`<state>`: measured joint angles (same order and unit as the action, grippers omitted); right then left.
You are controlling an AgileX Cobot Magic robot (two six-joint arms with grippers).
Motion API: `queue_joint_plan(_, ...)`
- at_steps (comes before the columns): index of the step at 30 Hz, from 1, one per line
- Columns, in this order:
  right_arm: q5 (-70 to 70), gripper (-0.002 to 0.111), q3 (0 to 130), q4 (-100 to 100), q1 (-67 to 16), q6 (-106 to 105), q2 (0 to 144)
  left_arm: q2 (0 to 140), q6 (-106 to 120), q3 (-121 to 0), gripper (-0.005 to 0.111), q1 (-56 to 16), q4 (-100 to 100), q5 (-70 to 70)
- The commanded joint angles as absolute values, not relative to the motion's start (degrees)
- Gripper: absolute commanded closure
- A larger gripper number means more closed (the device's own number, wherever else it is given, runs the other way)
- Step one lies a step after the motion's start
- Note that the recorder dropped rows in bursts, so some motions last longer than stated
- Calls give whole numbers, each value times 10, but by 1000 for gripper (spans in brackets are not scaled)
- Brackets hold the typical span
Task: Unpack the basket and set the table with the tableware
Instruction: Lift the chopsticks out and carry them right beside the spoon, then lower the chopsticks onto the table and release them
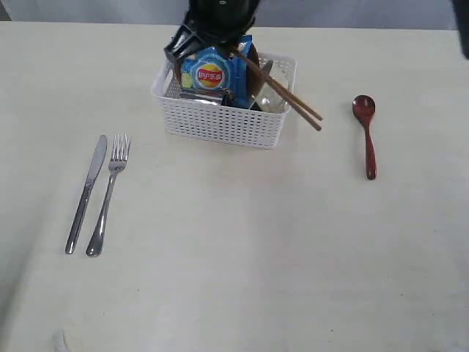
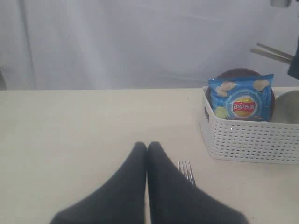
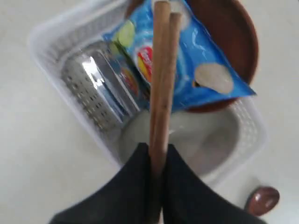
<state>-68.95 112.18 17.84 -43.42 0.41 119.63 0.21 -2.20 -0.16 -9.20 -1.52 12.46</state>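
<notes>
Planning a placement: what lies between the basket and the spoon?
Exterior view: chopsticks jut from the basket over that stretch; the table beneath is bare.

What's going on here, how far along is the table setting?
The right tool is shut on the two chopsticks, holding them angled over the basket. The left tool is shut and empty, back near the table's near left edge. Knife and fork lie side by side on the left, the spoon on the right. The chip bag, brown plate, steel cup and white bowl are in the basket.
</notes>
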Motion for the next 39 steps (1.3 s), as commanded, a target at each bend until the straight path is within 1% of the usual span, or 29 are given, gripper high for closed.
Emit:
queue_joint_plan(1,-642,109,1024,205,-379,47,1120,0,-22,0,107,-93,-17,121)
queue_joint_plan(6,-616,109,949,204,-285,100,1062,0,-22,0,107,-93,-17,121)
queue_joint_plan(10,-622,109,898,165,-187,131,1069,0,-22,0,107,-93,-17,121)
queue_joint_plan(14,-540,109,834,89,-91,127,1099,0,-22,0,107,-93,-17,121)
queue_joint_plan(17,-480,109,802,73,-46,127,1123,0,-22,0,107,-93,-17,121)
queue_joint_plan(19,-457,109,791,72,-34,127,1138,0,-22,0,107,-93,-17,121)
queue_joint_plan(25,-425,109,790,76,-34,128,1185,0,-22,0,107,-93,-17,121)
queue_joint_plan(35,-416,108,791,73,-34,128,1244,0,-22,0,107,-93,-17,121)
queue_joint_plan(36,-416,107,791,72,-34,128,1248,0,-22,0,107,-93,-17,121)
queue_joint_plan(38,-414,99,791,70,-34,127,1249,0,-22,0,107,-93,-17,121)
queue_joint_plan(39,-412,91,791,69,-34,127,1249,0,-22,0,107,-93,-17,121)
